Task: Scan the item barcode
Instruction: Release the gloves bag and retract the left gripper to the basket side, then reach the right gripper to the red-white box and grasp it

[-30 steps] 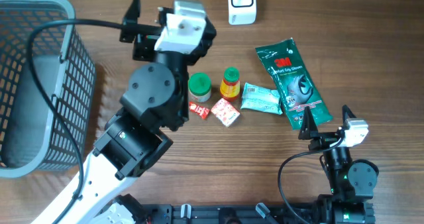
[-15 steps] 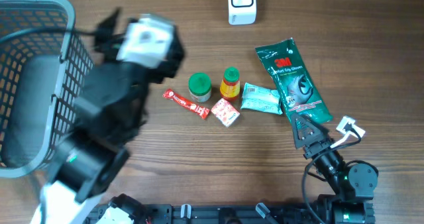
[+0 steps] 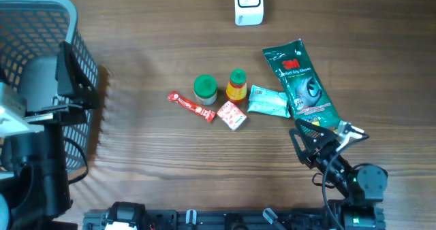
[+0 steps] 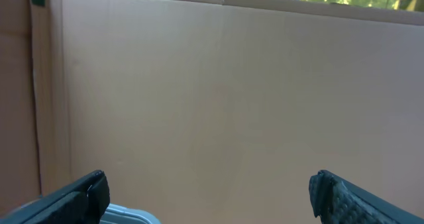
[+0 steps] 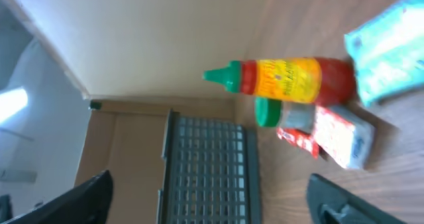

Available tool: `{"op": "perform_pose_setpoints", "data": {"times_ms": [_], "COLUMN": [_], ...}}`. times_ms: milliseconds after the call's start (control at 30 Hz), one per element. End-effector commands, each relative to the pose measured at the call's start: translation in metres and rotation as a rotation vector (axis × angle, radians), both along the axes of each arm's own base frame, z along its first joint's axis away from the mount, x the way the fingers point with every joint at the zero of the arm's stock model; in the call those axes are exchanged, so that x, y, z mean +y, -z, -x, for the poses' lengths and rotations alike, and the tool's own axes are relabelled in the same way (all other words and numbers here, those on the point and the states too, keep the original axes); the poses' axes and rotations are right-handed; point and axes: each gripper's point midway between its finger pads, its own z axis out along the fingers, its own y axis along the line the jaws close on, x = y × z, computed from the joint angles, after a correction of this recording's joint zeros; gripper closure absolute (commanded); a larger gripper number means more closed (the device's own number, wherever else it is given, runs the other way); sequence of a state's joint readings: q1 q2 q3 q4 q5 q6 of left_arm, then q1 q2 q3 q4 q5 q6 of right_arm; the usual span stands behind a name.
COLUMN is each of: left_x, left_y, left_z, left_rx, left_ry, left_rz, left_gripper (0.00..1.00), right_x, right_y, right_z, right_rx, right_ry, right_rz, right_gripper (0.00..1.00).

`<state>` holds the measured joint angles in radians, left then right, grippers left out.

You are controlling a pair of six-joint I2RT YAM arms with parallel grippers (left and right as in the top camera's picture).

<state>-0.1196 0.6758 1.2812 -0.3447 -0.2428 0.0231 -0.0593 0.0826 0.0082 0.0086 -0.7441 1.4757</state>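
Several items lie mid-table: a green-capped jar (image 3: 205,89), a yellow sauce bottle (image 3: 236,86), a red sachet stick (image 3: 191,105), a small red-and-white box (image 3: 231,114), a teal packet (image 3: 268,101) and a green gloves pack (image 3: 300,86). The white scanner (image 3: 248,4) stands at the far edge. My right gripper (image 3: 320,138) is open and empty, just below the gloves pack. Its wrist view shows the sauce bottle (image 5: 291,78), jar (image 5: 285,112) and box (image 5: 341,136) ahead of the open right gripper (image 5: 209,201). My left gripper (image 3: 75,80) is open and empty over the basket's edge; the left gripper (image 4: 209,197) faces a cardboard wall.
A grey plastic basket (image 3: 41,26) fills the left side of the table; the basket (image 5: 209,171) also shows in the right wrist view. A brown cardboard wall (image 4: 212,85) stands behind the left arm. Black arm bases sit along the near edge.
My left arm has swung from the middle of the table to the far left over the basket, uncovering the red sachet. The right gripper has tipped over toward the items.
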Motion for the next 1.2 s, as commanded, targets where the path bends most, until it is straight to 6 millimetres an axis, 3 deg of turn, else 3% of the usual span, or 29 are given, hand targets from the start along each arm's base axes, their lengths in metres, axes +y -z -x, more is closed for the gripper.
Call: {"op": "perform_pose_setpoints", "data": {"times_ms": [0, 267, 433, 667, 733, 800, 833, 933, 1000, 1167], "left_x": [-0.003, -0.003, -0.002, -0.002, -0.003, -0.003, -0.003, -0.003, -0.003, -0.003], "left_y": [-0.001, -0.010, -0.021, -0.021, -0.020, -0.019, -0.018, -0.015, -0.015, -0.014], "left_z": [-0.004, -0.002, 0.001, 0.001, 0.001, 0.001, 0.000, 0.000, 0.000, -0.001], "left_rx": [-0.006, -0.045, -0.092, -0.092, -0.091, -0.083, -0.080, -0.069, -0.069, -0.063], "left_ry": [0.026, 0.026, 0.027, 0.027, 0.027, 0.027, 0.027, 0.027, 0.027, 0.027], "left_rz": [0.027, 0.031, 0.036, 0.036, 0.036, 0.035, 0.035, 0.034, 0.034, 0.033], "left_gripper": [0.00, 0.00, 0.00, 0.00, 0.00, 0.00, 0.00, 0.00, 0.00, 0.00], "right_x": [0.004, -0.011, 0.006, 0.069, 0.074, 0.079, 0.080, 0.084, 0.097, 0.109], "right_y": [0.003, -0.029, -0.021, 0.028, 0.043, 0.064, 0.071, 0.097, 0.112, 0.132], "right_z": [-0.001, -0.034, -0.050, -0.065, -0.069, -0.070, -0.070, -0.069, -0.068, -0.070], "right_rx": [0.054, 0.199, 0.369, 0.527, 0.566, 0.663, 0.701, 0.810, 0.837, 0.838], "right_ry": [-0.030, 0.009, -0.041, -0.170, -0.187, -0.189, -0.185, -0.179, -0.239, -0.281], "right_rz": [0.033, 0.357, 0.503, 0.550, 0.547, 0.513, 0.498, 0.473, 0.452, 0.465], "right_gripper": [0.01, 0.01, 0.00, 0.00, 0.03, 0.25, 0.31, 0.33, 0.37, 0.38]}}
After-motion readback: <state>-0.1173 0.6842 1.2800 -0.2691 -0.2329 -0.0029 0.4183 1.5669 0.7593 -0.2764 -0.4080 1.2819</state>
